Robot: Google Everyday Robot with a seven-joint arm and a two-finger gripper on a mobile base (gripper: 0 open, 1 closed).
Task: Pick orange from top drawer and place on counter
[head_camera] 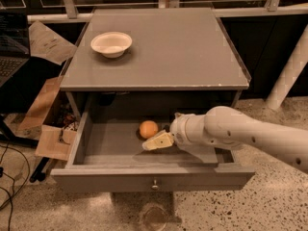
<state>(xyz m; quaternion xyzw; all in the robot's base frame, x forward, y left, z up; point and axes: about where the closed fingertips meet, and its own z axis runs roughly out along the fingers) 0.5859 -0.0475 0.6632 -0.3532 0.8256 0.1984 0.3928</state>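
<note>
1. My pincer (pixel 155 142) is down inside the open top drawer (pixel 103 148). It sits low over the drawer floor near the middle, with its pale yellowish tip pointing left. It shows only as one pale wedge, so I cannot tell whether it is released or clenched.
2. The orange (pixel 148 128) lies on the drawer floor just beside the pincer's tip, slightly behind it toward the back of the drawer. I cannot tell whether the two touch.
3. The orange is small, round and smooth, an even bright orange with a lighter sheen on top, and it stands out against the grey wood.
4. The white arm (pixel 240 134), thick and rounded, reaches in from the right and crosses over the drawer's right side.
5. The drawer is wide, shallow and grey, pulled well out from the cabinet, with a small round metal knob (pixel 155 183) at its front centre.
6. Above it is the worktop (pixel 183 47), flat, grey and slightly glossy, with pale worn edges.
7. A white bowl (pixel 111 44) stands upright near the worktop's back left corner. It is larger than the orange and well apart from it.
8. A cardboard box (pixel 48 129) sits left of the cabinet on the speckled floor (pixel 269 196).
</note>
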